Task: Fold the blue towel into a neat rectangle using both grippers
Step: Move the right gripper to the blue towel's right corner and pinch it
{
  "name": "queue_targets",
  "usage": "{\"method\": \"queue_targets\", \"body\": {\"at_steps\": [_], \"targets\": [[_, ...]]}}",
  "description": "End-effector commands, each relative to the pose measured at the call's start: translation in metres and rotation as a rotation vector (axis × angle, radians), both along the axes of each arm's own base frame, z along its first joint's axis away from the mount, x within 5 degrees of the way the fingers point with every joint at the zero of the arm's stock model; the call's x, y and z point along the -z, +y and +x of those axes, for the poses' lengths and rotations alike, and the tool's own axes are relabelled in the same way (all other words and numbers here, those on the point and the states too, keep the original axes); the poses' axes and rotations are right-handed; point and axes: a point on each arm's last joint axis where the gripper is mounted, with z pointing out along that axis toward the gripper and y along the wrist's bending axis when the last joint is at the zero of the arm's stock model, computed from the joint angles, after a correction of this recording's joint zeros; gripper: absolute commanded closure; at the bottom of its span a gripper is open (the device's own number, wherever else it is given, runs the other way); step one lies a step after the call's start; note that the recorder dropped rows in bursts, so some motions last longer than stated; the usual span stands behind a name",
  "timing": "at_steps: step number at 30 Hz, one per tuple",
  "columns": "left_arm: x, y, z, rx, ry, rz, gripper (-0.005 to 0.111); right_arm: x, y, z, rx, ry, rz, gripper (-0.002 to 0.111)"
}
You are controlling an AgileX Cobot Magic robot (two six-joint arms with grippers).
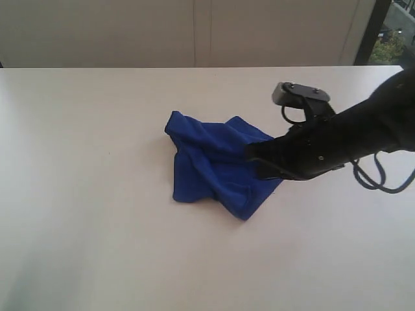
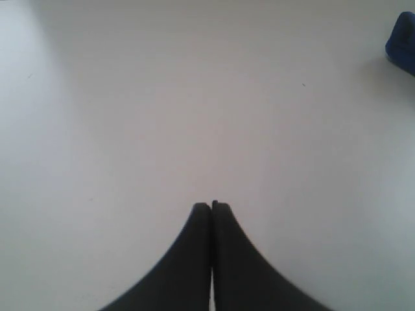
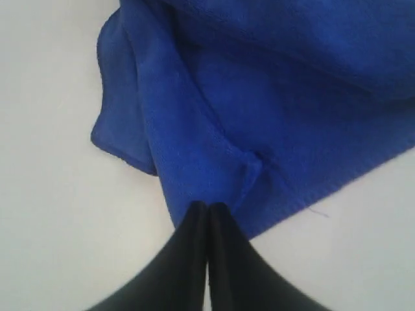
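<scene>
**Op:** Where's the towel?
**Eng:** Your blue towel (image 1: 211, 165) lies crumpled on the desk (image 1: 78, 194), around the middle. It's bunched in folds, not flat.

**Op:** Right side?
**Eng:** The arm comes in from the right in the exterior view and reaches over the towel's right side. Your right pincer (image 3: 207, 206) has its fingers pressed together with no gap. The tips hover above the towel's hem beside a small raised pucker. No cloth is caught between them. A loose thread (image 3: 319, 212) sticks out of the hem nearby.

**Op:** Left?
**Eng:** Your left pincer (image 2: 211, 206) is closed too, with nothing in it, over bare desk. Only a blue corner of the towel shows in its wrist view, well apart from the tips.
</scene>
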Motion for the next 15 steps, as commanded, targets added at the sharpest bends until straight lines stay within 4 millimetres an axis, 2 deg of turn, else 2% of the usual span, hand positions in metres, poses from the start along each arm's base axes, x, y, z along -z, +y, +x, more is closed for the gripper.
{"method": "queue_targets", "body": {"at_steps": [1, 7, 12, 15], "targets": [[0.001, 0.0, 0.0, -0.003, -0.003, -0.004, 0.107, 0.007, 0.015, 0.008, 0.019, -0.043, -0.044, 0.108], [0.001, 0.0, 0.0, -0.003, -0.003, -0.004, 0.107, 0.028, 0.018, 0.013, 0.055, -0.022, -0.089, 0.108], [0.001, 0.0, 0.0, -0.003, -0.003, -0.004, 0.107, 0.033, 0.018, 0.015, 0.064, -0.022, -0.1, 0.108], [0.001, 0.0, 0.0, -0.003, -0.003, -0.004, 0.107, 0.035, 0.018, 0.017, 0.076, -0.028, -0.104, 0.1]]}}
